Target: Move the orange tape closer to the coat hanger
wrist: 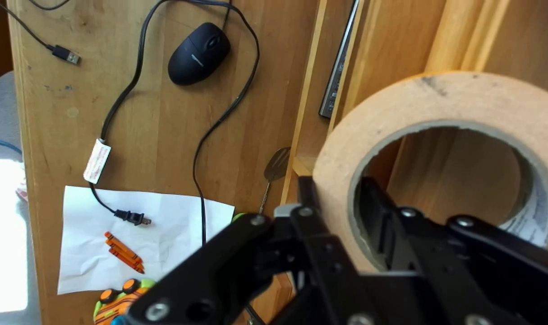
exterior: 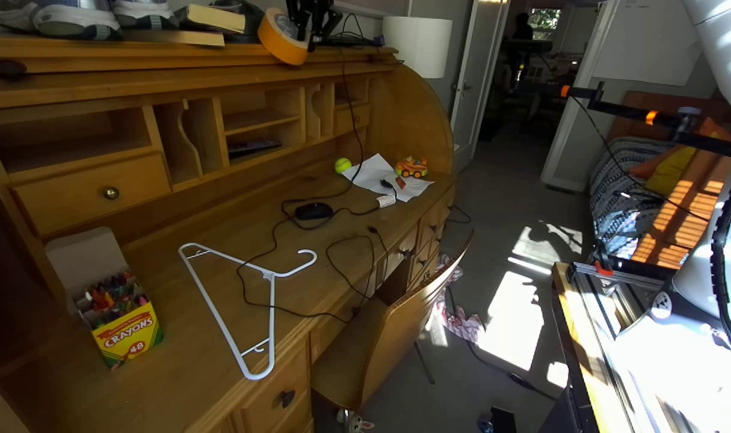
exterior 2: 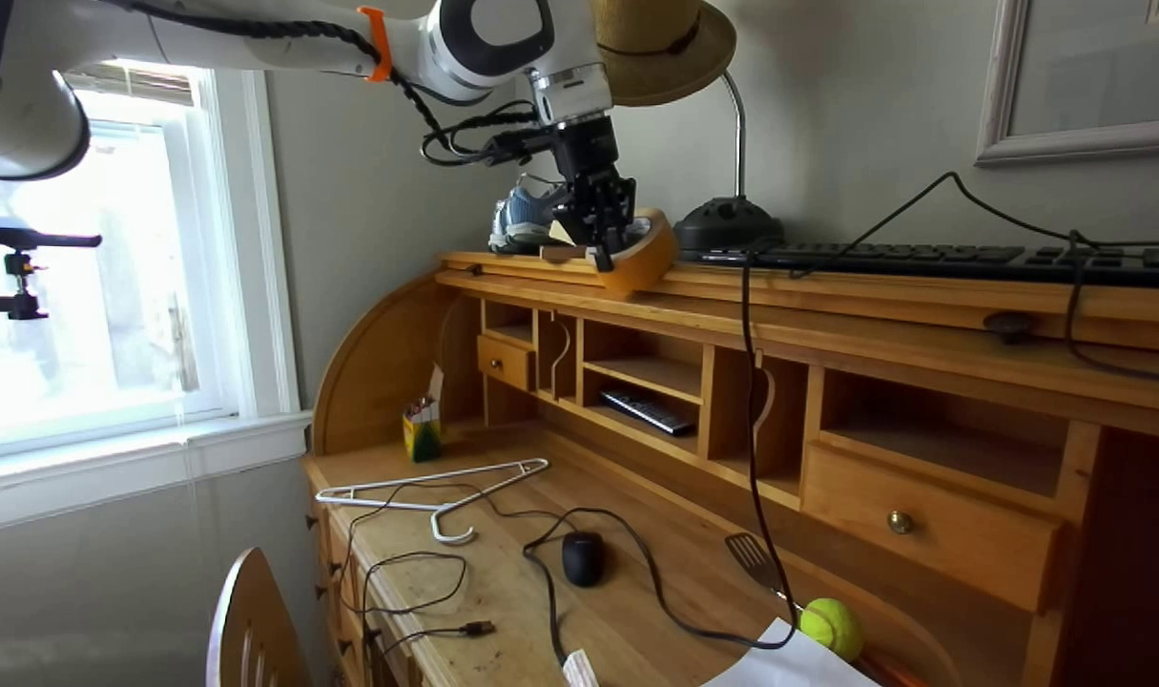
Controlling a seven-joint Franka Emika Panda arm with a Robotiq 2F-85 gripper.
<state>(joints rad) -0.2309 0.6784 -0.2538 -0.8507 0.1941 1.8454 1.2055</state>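
Hanger (exterior: 272, 331) on desk (exterior: 185, 355), tape (wrist: 436, 97) between fingers (wrist: 376, 210)

Hand (exterior 2: 619, 250) up at the upper ledge (exterior 2: 827, 322) of the table (exterior 2: 503, 592), gripping the orange tape roll (exterior 2: 653, 265), ring tilted; contact with ledge, can't tell. White coat hanger (exterior 2: 445, 506) lies flat below; crayon box (exterior 2: 423, 439) behind it, flap up. Black mouse (exterior 2: 583, 559) nearby, black cord (exterior 2: 753, 420) hanging from the ledge and looping round it. Remote control (exterior 2: 648, 411) in a lower cubby (exterior 2: 706, 410). Tennis ball (exterior 2: 832, 626) beside white paper (exterior 2: 779, 663), slotted spatula (exterior 2: 755, 561) just behind. Keyboard (exterior 2: 922, 256) on top.
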